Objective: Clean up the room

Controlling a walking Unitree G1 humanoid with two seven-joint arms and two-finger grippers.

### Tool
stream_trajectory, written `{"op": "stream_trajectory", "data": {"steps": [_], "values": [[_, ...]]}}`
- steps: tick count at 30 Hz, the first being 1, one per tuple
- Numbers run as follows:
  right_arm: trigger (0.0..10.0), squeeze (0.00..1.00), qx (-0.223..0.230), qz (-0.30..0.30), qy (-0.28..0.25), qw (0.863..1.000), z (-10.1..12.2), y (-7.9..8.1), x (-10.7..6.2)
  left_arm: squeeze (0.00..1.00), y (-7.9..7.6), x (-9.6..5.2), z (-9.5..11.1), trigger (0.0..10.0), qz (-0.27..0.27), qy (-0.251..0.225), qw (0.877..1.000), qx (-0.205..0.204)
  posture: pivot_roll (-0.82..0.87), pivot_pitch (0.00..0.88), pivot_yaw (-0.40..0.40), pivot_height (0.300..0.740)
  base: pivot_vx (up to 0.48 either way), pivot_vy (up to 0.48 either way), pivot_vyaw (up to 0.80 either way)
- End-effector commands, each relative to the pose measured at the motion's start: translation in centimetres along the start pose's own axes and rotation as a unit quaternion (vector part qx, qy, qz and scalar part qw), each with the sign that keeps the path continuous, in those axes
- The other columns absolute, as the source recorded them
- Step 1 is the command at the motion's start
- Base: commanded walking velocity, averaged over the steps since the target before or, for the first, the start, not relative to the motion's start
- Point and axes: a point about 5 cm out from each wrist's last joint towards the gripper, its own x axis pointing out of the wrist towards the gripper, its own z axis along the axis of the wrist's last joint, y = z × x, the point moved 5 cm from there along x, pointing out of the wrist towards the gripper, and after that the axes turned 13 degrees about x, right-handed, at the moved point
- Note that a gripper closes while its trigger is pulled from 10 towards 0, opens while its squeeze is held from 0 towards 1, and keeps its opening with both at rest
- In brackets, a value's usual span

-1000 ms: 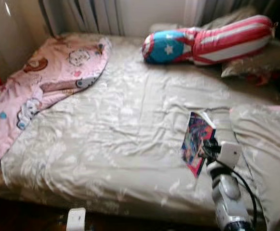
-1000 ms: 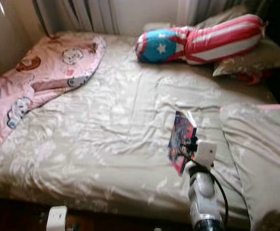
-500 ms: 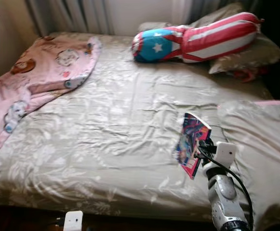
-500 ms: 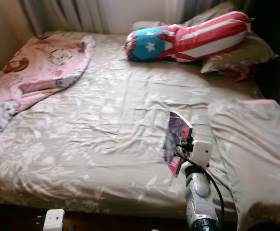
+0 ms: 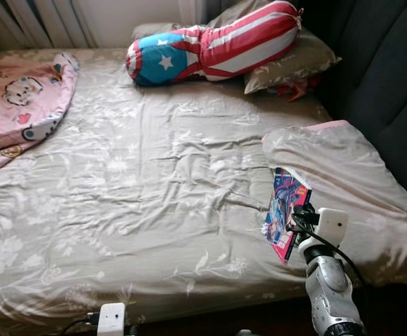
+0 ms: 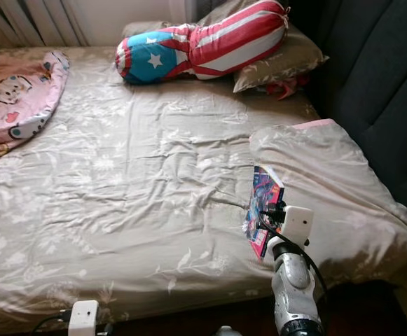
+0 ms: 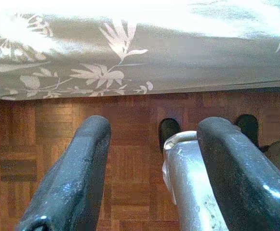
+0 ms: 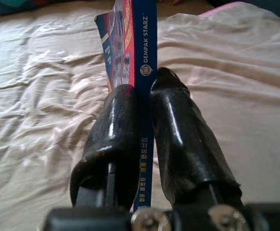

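A colourful comic book (image 5: 284, 210) with a blue spine (image 8: 143, 53) is held edge-up above the right side of the bed. My right gripper (image 8: 147, 91) is shut on its spine, and the black fingers (image 5: 298, 218) press it from both sides. Below the book lies the beige floral sheet (image 5: 133, 182), next to a folded beige duvet (image 5: 343, 175). My left gripper (image 7: 154, 126) hangs low by the bed's front edge, open, with nothing between its fingers, pointing at the parquet floor (image 7: 130, 168).
A red, white and blue star bolster (image 5: 210, 45) and a beige pillow (image 5: 294, 63) lie at the head of the bed. A pink cartoon blanket (image 5: 14, 105) covers the far left. A dark padded wall (image 5: 392, 84) runs along the right.
The whole picture has slid left, so the camera has turned right and now shows the dark wall. The book stays clamped in my right gripper.
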Motion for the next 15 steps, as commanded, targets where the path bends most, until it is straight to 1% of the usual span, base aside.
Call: {"op": "stream_trajectory", "data": {"steps": [1, 9, 15], "values": [[10.0, 0.00, 0.003, 0.009, -0.012, 1.000, 0.63, 0.34, 0.17, 0.00, 0.20, -0.35, -1.27, 10.0, 0.003, 0.017, 1.000, -0.006, -0.08, 0.155, -0.040, 0.729, 0.000, 0.000, 0.00], [10.0, 0.00, 0.005, 0.020, -0.007, 1.000, 0.43, 0.70, 0.10, 0.00, 0.56, -0.38, -1.71, 10.0, 0.002, 0.030, 1.000, -0.010, -0.08, 0.157, -0.038, 0.729, 0.000, 0.000, 0.00], [10.0, 0.00, 0.004, 0.025, -0.003, 1.000, 0.30, 0.81, 0.03, 0.00, 0.62, -0.50, -2.12, 10.0, 0.001, 0.036, 0.999, -0.010, -0.08, 0.158, -0.039, 0.729, 0.260, 0.000, 0.00]]}}
